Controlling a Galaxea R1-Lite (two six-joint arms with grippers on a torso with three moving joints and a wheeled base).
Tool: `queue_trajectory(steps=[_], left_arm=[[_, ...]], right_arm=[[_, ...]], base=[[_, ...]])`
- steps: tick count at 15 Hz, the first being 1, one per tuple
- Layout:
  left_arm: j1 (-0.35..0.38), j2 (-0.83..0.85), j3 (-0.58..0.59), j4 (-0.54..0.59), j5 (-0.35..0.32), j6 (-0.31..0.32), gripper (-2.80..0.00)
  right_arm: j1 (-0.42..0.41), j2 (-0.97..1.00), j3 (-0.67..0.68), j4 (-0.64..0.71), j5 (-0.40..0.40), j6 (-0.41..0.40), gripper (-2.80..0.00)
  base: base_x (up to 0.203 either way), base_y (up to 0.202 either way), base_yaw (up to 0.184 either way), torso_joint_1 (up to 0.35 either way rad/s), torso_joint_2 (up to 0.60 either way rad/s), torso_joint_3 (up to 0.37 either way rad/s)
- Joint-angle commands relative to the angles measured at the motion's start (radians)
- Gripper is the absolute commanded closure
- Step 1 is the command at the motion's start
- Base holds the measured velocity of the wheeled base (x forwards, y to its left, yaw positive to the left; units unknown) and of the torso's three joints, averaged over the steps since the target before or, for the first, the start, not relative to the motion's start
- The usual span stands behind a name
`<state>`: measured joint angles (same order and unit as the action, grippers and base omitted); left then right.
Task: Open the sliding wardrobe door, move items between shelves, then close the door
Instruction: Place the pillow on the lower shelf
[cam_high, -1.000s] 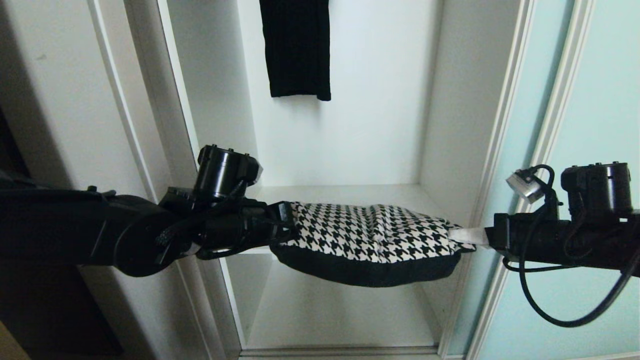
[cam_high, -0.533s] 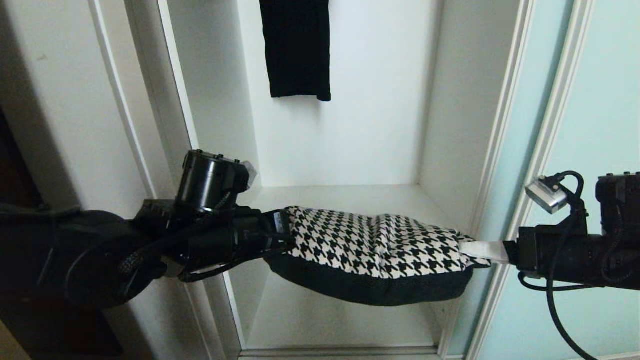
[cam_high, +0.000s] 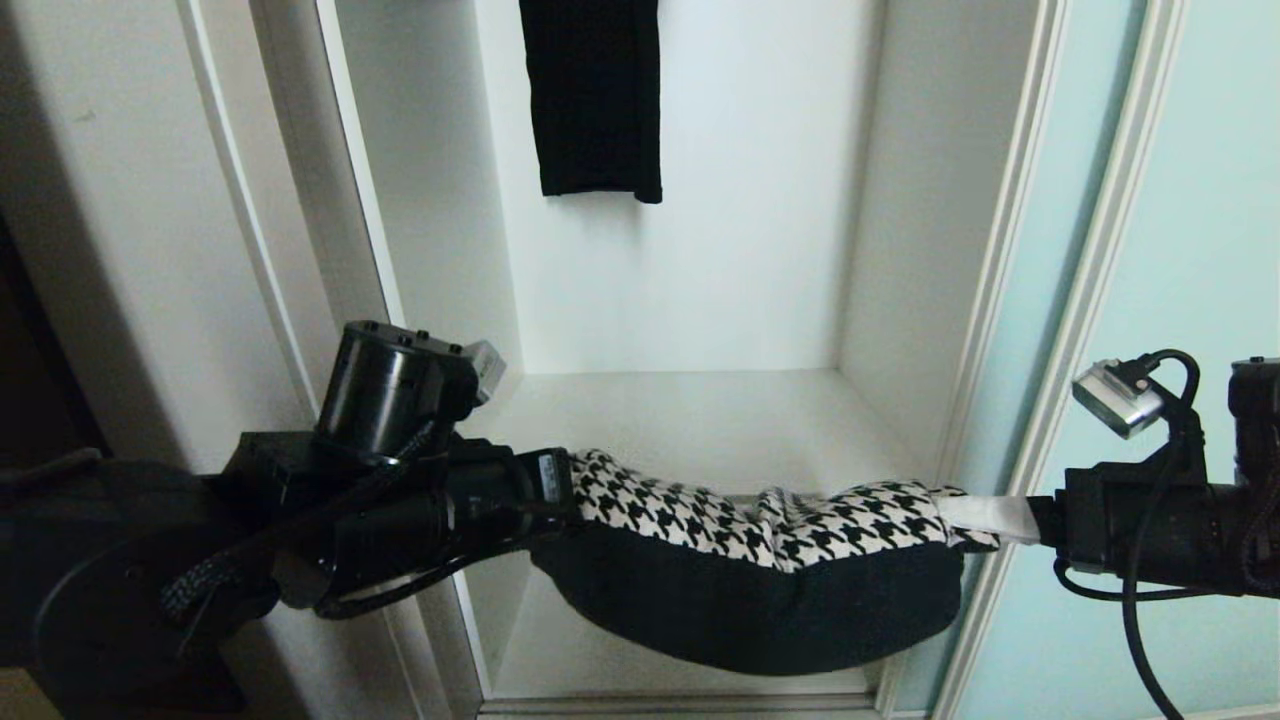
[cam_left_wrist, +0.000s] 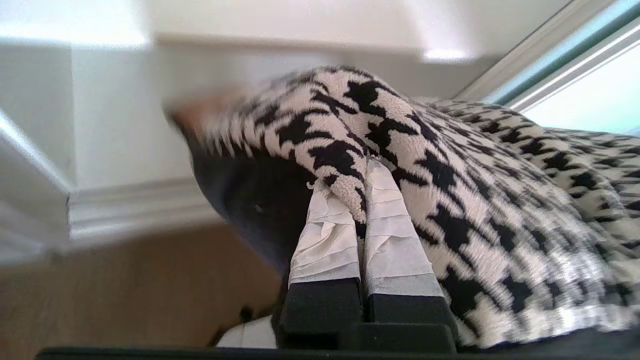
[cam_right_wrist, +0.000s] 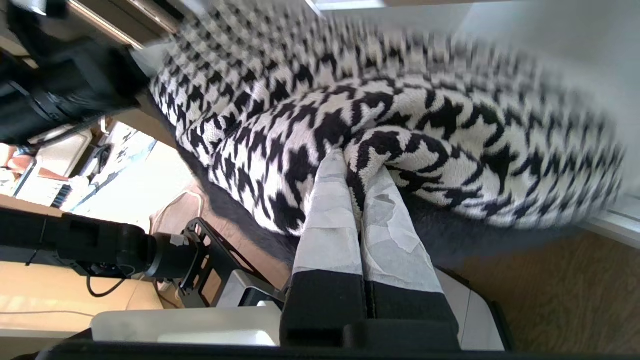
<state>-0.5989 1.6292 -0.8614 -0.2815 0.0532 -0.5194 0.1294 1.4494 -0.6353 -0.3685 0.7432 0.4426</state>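
- Carrying the houndstooth cushion (cam_high: 760, 540) between shelves is the step in hand: it hangs in front of the open wardrobe bay, clear of the upper shelf (cam_high: 700, 415) behind it and above the lower shelf (cam_high: 600, 650).
- At the cushion's left edge, the left gripper (cam_left_wrist: 360, 200) has its taped fingers (cam_left_wrist: 325, 235) pinched tight on a fold of fabric.
- On the opposite edge the right gripper (cam_right_wrist: 357, 185) grips in the same way, jaws nearly together on the cloth.
- Between the two grips the cushion sags, black underside bulging downward.
- Beside the right arm stands the sliding wardrobe door (cam_high: 1200, 250), pushed aside.
- A black garment (cam_high: 595, 95) hangs higher in the bay, well apart from the cushion.
- Next, judging by the cushion's height, both arms probably need to lower together toward the lower shelf, keeping the span even so neither grip slips; the blurred wrist views leave the clearance uncertain.
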Motion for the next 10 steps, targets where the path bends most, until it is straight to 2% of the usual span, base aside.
queue_trajectory(steps=[1, 10], left_arm=[[0.001, 0.015, 0.025, -0.033, 0.004, -0.005, 0.0], [0.001, 0.001, 0.039, -0.062, 0.016, -0.014, 0.0]], right_arm=[[-0.004, 0.013, 0.005, -0.003, 0.008, 0.002, 0.0], [-0.011, 0.071, 0.033, -0.084, 0.015, 0.004, 0.0]], base=[[0.0, 0.0, 0.0, 0.0, 0.0, 0.0], [0.0, 0.0, 0.0, 0.0, 0.0, 0.0]])
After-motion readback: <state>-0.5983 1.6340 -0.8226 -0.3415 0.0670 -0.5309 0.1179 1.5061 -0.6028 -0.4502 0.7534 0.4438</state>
